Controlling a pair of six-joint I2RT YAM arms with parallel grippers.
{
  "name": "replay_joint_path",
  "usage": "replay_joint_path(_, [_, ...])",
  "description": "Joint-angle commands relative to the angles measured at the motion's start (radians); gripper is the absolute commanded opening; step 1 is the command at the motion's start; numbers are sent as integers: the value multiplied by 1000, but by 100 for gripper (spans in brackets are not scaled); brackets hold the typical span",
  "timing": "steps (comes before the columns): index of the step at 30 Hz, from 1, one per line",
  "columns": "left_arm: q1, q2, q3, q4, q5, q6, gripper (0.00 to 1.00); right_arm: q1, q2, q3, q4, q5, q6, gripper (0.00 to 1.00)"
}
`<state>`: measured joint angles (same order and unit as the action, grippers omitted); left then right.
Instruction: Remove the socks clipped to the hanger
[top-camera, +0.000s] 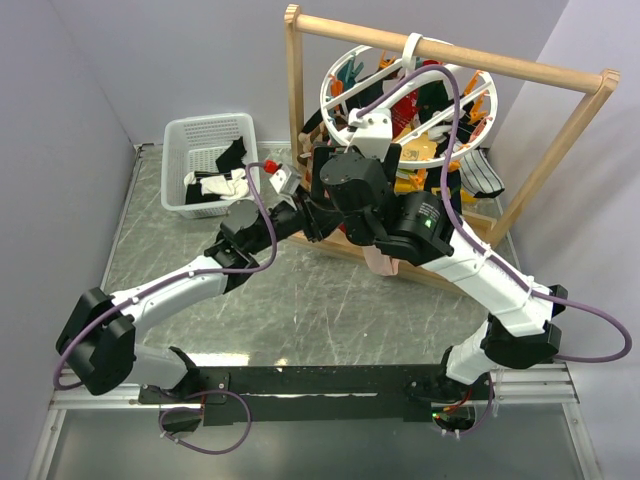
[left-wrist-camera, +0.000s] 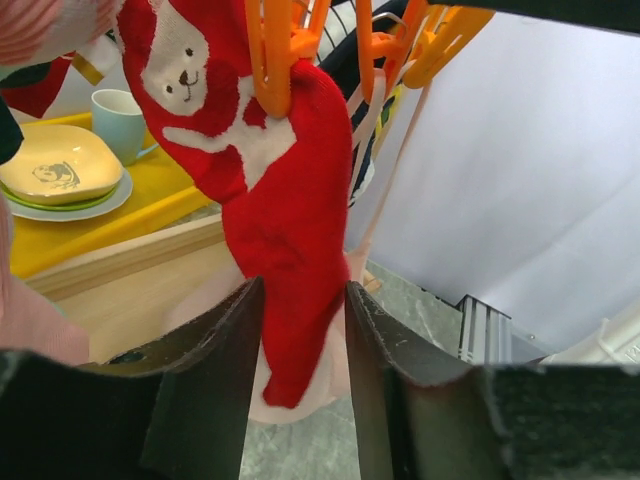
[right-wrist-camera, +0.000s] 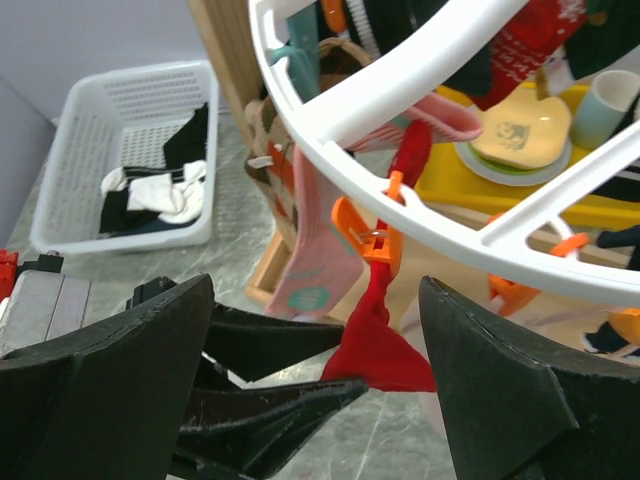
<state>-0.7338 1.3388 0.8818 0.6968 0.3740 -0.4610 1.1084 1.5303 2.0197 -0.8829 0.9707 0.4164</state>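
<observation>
The white ring hanger (top-camera: 326, 100) hangs from the wooden rail with several socks on orange clips; its rim also crosses the right wrist view (right-wrist-camera: 400, 165). A red sock (left-wrist-camera: 280, 200) with a white bear hangs from an orange clip (left-wrist-camera: 270, 60). My left gripper (left-wrist-camera: 300, 290) is closing on the sock's lower part. In the right wrist view the red sock (right-wrist-camera: 385, 345) hangs below its clip (right-wrist-camera: 360, 230), between the left fingers (right-wrist-camera: 270, 400). My right gripper (right-wrist-camera: 315, 290) is open wide just under the ring, straddling that clip. A pale pink sock (right-wrist-camera: 320, 260) hangs beside it.
A white basket (top-camera: 205, 130) holding black and white socks stands at the back left. The tall wooden frame (top-camera: 560, 140) carries the hanger. Under it lies a yellow tray (left-wrist-camera: 150, 200) with a plate (left-wrist-camera: 60, 175) and a cup (left-wrist-camera: 120, 120). Both arms crowd under the ring.
</observation>
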Motion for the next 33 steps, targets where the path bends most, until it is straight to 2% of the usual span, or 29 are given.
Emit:
replay_joint_path(1, [-10, 16, 46, 36, 20, 8, 41, 7, -19, -18, 54, 97, -21, 90])
replay_joint_path(4, [-13, 14, 51, 46, 29, 7, 30, -1, -16, -30, 62, 111, -24, 89])
replay_joint_path(5, [-15, 14, 52, 41, 39, 10, 21, -4, -10, -27, 58, 117, -18, 88])
replay_joint_path(8, [-15, 4, 57, 26, 51, 13, 4, -22, -6, -27, 56, 105, -11, 86])
replay_joint_path(9, [-16, -3, 57, 24, 51, 16, 2, -28, -4, -27, 58, 103, -13, 86])
replay_joint_path(19, [-35, -67, 45, 10, 68, 21, 1, -67, 16, -19, 74, 125, -42, 78])
replay_joint_path(25, [-61, -98, 57, -17, 69, 33, 1, -67, 25, -29, 105, 148, -73, 77])
replay_joint_path(33, [-75, -118, 68, -63, 48, 64, 1, -65, -27, -29, -33, 48, 123, 83])
